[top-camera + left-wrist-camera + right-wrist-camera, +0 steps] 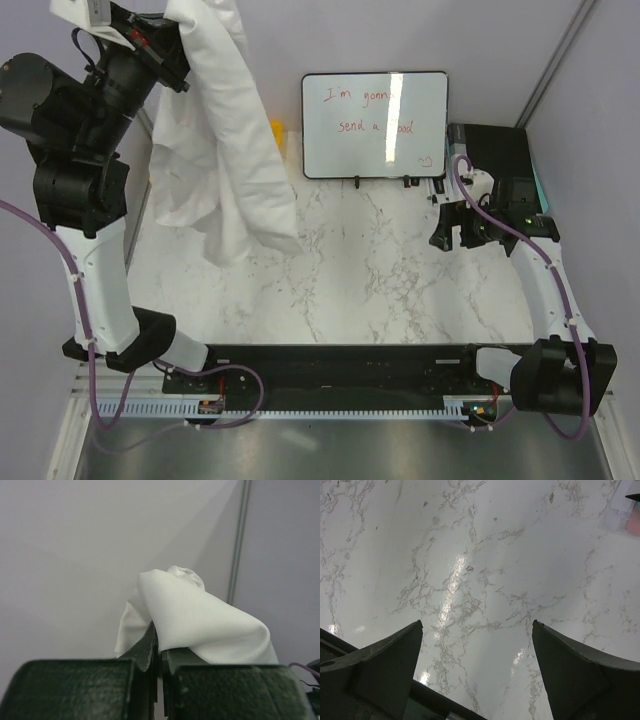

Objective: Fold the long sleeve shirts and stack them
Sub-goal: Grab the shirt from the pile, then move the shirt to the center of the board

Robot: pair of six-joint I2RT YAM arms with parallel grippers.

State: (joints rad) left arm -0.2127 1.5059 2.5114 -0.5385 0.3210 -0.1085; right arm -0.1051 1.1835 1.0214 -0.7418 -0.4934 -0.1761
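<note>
White wrinkled cloth long-sleeved shirt (pixel 225 150), pinched in the left gripper (pixel 159 650), hangs long-axis down left of the small whiteboard (pixel 375 125); right gripper (pixel 477 625), spread and empty, sits right of it, farther off.

You are working in a robotics lab cell, not a home or a shop. The left arm (pixel 95 270) and the right arm (pixel 545 290) are bolted to a black rail (pixel 330 362) at the near edge of a marble-patterned table (pixel 400 280), with purple cables (pixel 94 385) running along them. Plain grey walls (pixel 500 40) and a metal post (pixel 556 60) box the table in. A small whiteboard (pixel 375 125) with red handwriting stands at the back.
</note>
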